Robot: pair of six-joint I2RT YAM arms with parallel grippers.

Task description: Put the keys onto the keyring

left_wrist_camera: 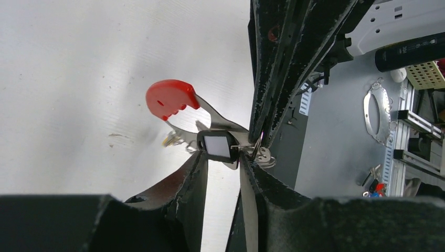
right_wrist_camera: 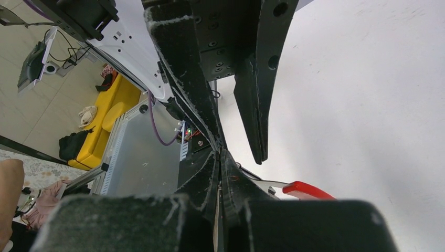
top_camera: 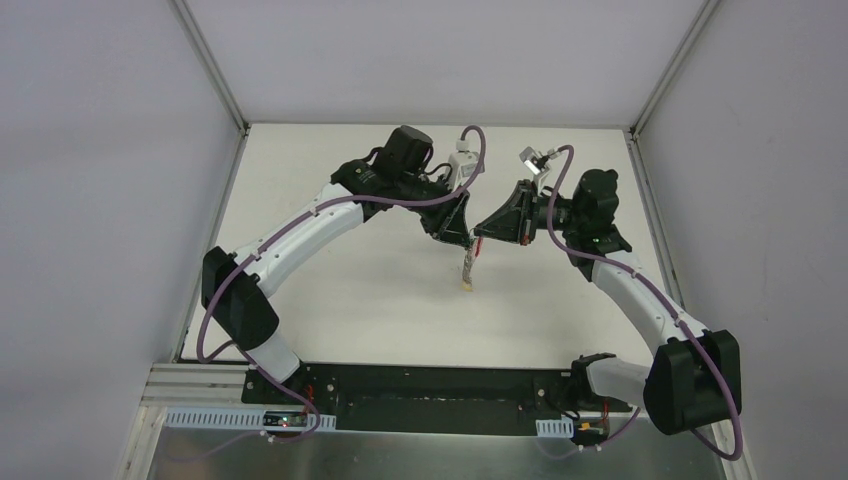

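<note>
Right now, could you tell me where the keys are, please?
In the top view the keys dangle over the middle of the table, just below the meeting tips of the left gripper and right gripper.

No readable text; white print on black cylinder (left_wrist_camera: 414,50) too small to read.

1. From above, the bunch of small silver metal keys (top_camera: 468,266) is too small to tell apart.
2. The right gripper (left_wrist_camera: 260,146) hides part of that bunch in the left wrist view.
3. The curved red-and-grey strap (right_wrist_camera: 307,190) is partly covered by the right gripper's black body.
4. The tiny black oval keyring cannot be picked out from above.
</note>
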